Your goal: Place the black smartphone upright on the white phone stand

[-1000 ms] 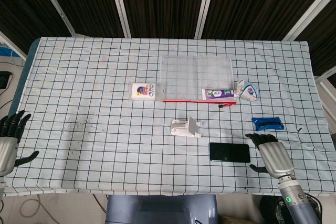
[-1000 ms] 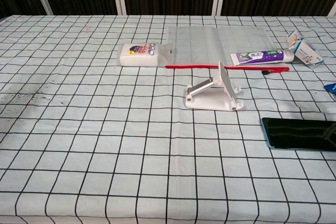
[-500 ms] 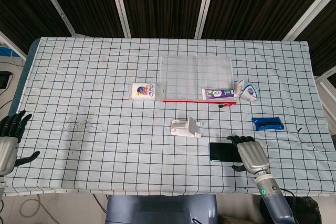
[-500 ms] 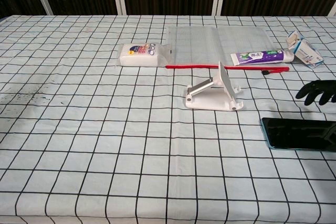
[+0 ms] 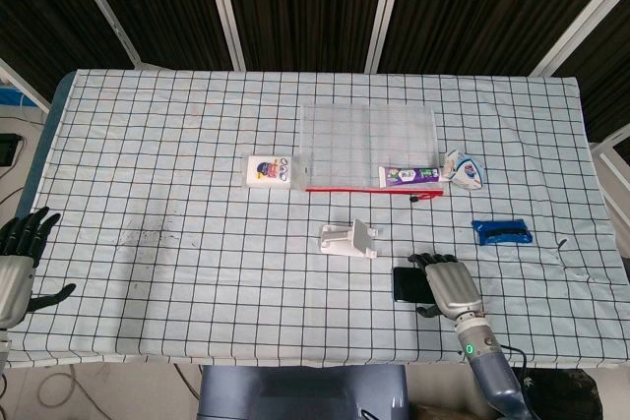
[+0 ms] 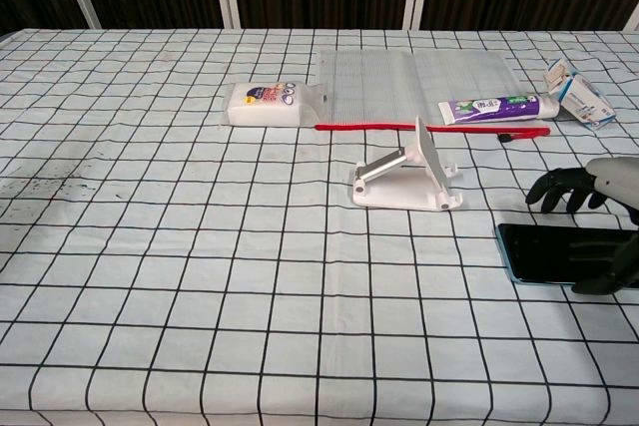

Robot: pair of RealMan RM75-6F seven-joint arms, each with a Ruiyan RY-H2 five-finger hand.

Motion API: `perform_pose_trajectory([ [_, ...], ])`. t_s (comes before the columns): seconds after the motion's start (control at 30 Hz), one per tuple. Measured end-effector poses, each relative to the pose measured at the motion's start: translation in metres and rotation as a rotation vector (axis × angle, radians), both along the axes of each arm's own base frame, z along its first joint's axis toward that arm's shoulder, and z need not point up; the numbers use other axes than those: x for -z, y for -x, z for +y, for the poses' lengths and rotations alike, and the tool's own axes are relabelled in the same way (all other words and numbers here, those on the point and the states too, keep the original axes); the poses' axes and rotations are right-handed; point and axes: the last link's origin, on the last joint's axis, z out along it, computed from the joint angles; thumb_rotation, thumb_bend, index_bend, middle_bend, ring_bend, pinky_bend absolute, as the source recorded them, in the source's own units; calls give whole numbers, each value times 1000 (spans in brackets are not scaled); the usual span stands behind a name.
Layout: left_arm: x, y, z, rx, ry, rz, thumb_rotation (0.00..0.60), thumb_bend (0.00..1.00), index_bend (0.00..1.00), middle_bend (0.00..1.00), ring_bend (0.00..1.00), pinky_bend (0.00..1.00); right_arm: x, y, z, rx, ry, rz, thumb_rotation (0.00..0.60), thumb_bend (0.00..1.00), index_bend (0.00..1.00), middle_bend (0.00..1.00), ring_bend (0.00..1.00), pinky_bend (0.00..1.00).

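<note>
The black smartphone (image 5: 405, 284) (image 6: 547, 254) lies flat on the checked cloth, right of and nearer than the white phone stand (image 5: 348, 239) (image 6: 409, 179). The stand sits upright with nothing on it. My right hand (image 5: 449, 287) (image 6: 597, 209) hovers over the phone's right part, its dark fingers (image 6: 561, 187) spread past the far edge and the thumb at the near edge. I see no grip on the phone. My left hand (image 5: 16, 261) hangs with fingers apart, holding nothing, over the table's left edge.
A clear zip bag (image 5: 366, 135) with a red strip lies behind the stand, a toothpaste tube (image 5: 410, 176) (image 6: 494, 108) on it. A wipes pack (image 5: 268, 170) (image 6: 268, 104), a small box (image 5: 464, 169) (image 6: 579, 92) and a blue object (image 5: 501, 232) also lie about.
My right hand has moved left from beside the phone's right end to above it, now covering its right part. The phone, stand and left hand have not moved.
</note>
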Motion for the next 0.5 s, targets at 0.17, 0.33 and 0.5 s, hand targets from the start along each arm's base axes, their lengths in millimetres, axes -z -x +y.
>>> perform_pose_trajectory([
  [0.17, -1, 0, 0, 0, 0, -5, 600, 0, 0, 0, 0, 0, 5, 1, -2, 17, -6, 6, 600, 174, 282, 290, 283, 264],
  [0.33, -1, 0, 1, -3, 1, -10, 600, 0, 0, 0, 0, 0, 9, 2, -5, 32, -7, 6, 600, 190, 308, 299, 288, 263],
  [0.5, -1, 0, 1, -6, 2, -14, 600, 0, 0, 0, 0, 0, 12, 2, -9, 44, -6, 2, 600, 203, 331, 316, 304, 263],
])
